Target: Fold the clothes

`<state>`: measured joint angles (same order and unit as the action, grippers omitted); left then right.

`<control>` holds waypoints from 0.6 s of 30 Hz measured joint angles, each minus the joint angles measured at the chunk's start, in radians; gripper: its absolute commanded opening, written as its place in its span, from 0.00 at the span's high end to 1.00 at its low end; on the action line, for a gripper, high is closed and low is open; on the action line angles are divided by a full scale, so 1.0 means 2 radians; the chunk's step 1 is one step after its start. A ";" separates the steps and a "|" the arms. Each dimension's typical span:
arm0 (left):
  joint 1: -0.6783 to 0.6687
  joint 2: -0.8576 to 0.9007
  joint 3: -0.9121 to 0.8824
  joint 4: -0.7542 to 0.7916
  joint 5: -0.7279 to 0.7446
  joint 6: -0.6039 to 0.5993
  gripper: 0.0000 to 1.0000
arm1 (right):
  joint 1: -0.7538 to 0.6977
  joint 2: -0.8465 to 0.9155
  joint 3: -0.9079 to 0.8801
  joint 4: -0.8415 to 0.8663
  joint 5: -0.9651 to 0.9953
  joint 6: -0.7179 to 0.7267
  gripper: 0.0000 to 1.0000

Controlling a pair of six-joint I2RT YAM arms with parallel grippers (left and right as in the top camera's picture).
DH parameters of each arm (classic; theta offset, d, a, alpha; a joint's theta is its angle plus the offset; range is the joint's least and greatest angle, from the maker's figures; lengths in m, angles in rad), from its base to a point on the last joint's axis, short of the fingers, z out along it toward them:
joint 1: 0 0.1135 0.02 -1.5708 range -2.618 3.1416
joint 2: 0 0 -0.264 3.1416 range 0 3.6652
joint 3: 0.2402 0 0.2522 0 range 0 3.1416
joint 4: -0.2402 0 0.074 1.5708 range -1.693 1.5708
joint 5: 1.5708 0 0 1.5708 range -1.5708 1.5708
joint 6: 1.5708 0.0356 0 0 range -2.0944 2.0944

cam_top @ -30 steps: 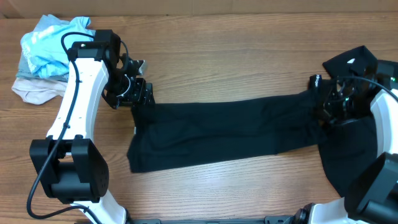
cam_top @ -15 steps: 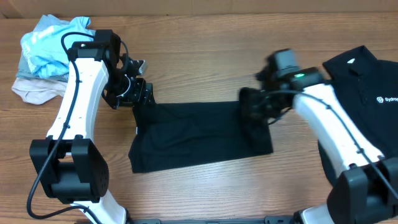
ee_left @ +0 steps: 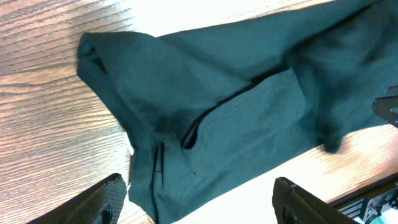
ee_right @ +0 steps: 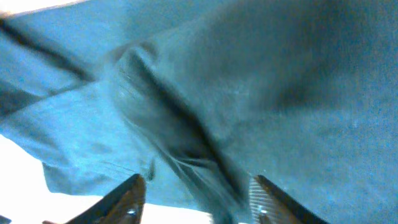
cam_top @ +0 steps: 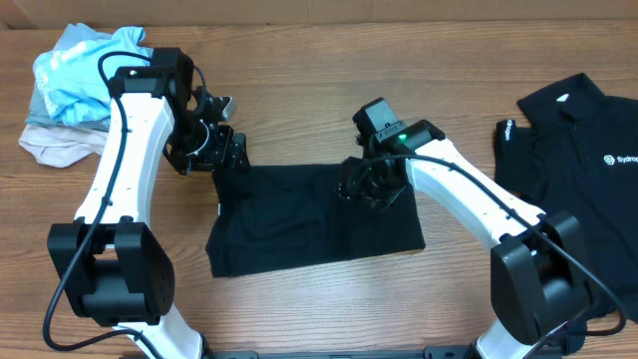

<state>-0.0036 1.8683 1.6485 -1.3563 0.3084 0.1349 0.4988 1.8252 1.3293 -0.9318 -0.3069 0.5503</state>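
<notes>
On the table (cam_top: 329, 70), mid-way across: 1 plain shirt (cam_top: 289, 224), doubled over on itself. Above its right fold, right gripper (cam_top: 367, 187), jaws parted, cloth loose beneath, nothing gripped. At its upper-left corner, left gripper (cam_top: 224, 150), jaws spread wide, likewise holding nothing. Far right, 1 collared shirt (cam_top: 573, 170) with white lettering. Far left, a heap (cam_top: 70, 90) of light-blue, grey and beige garments.

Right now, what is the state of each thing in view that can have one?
plain black shirt, folded over, lying flat
collared black shirt, unfolded, spread out at the right
pile of light garments, crumpled, not folded
left gripper, open, above the plain shirt's left end
right gripper, open, above the plain shirt's right part
</notes>
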 measured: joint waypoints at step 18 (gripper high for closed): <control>0.107 0.000 -0.036 0.055 -0.016 -0.033 0.00 | -0.030 0.000 -0.005 -0.019 -0.021 0.004 0.85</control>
<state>0.2096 1.8683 1.5757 -1.2461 0.2760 0.0689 0.4397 1.8252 1.3193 -0.9699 -0.3485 0.5587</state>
